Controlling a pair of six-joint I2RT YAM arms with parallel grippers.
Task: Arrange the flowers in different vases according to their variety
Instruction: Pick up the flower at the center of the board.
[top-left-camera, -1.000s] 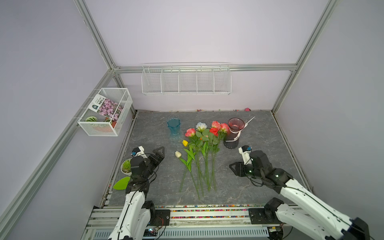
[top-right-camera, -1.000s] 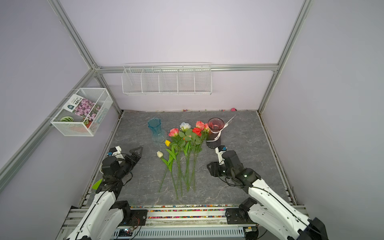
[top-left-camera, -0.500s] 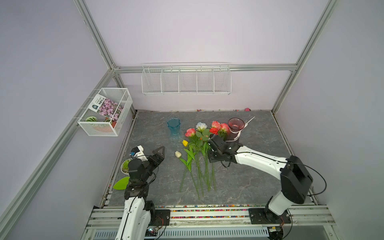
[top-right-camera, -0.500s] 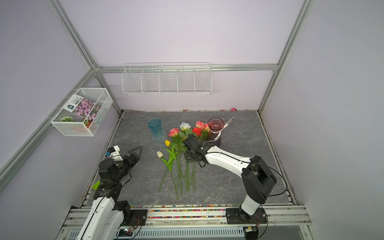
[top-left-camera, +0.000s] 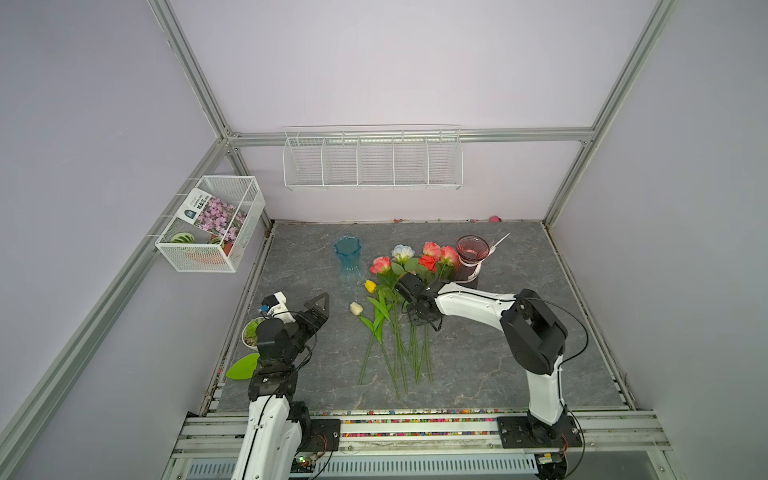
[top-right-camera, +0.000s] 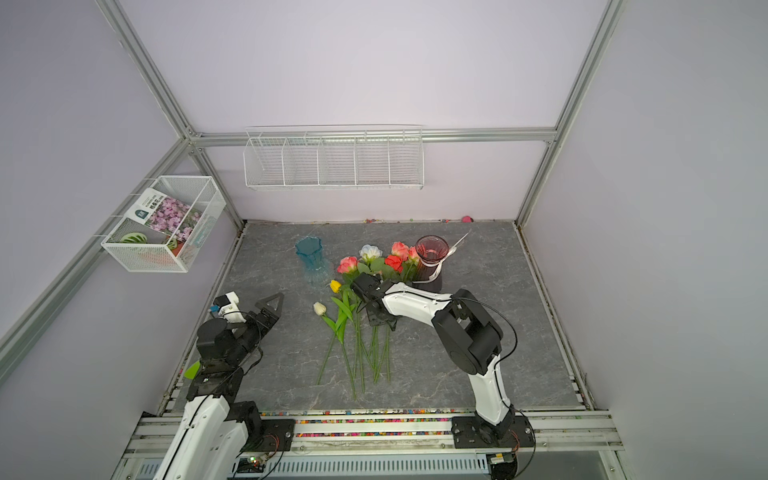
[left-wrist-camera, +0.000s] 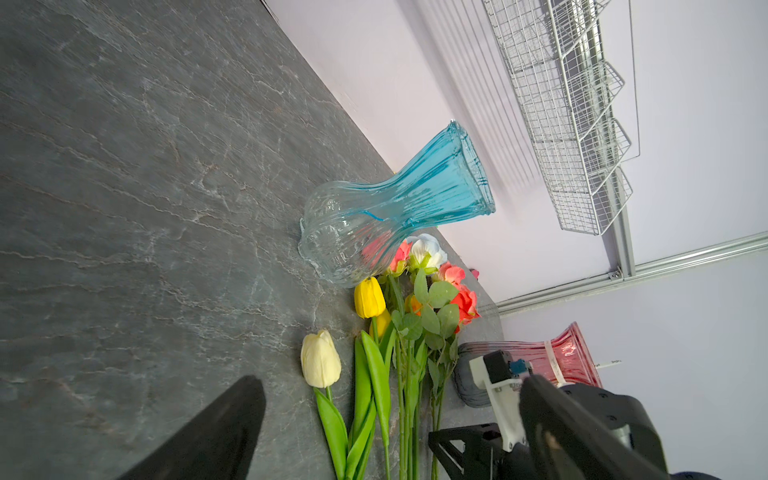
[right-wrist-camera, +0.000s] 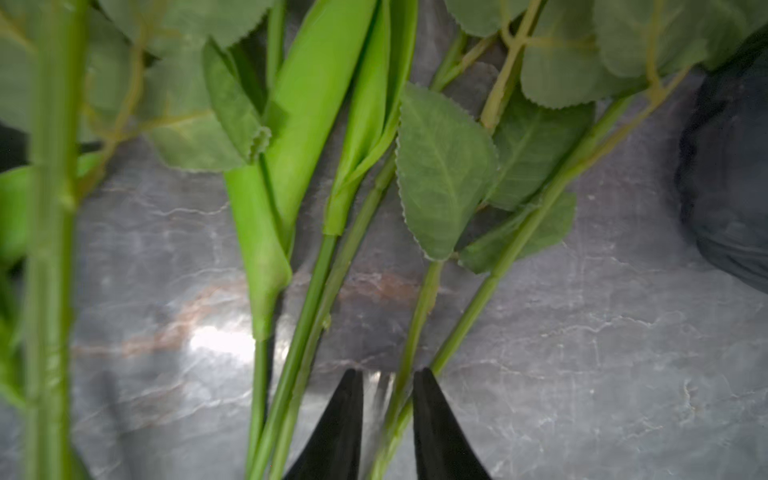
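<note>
- The flowers (top-left-camera: 381, 264) all lay on the tabletop (top-left-camera: 498, 374); the blue vase (top-left-camera: 347, 254) and pink vase (top-left-camera: 470, 251) stood empty.
- The right fingers (right-wrist-camera: 345, 428) sat around a rose stem (right-wrist-camera: 417, 316); I couldn't tell if they pinched it.
- The left fingers (top-left-camera: 319, 300) were spread wide and held nothing.

The flowers (top-left-camera: 380, 309) lie on the table (top-left-camera: 519, 365); left vase (top-left-camera: 347, 257) behind them; right vase (top-left-camera: 469, 259) seemingly touching their heads; pot (top-left-camera: 246, 337) far left.

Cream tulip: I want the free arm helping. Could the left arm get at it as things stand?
Likely yes: the left gripper is open, and the cream tulip lies outermost on that side, with only bare tabletop between them.
</note>
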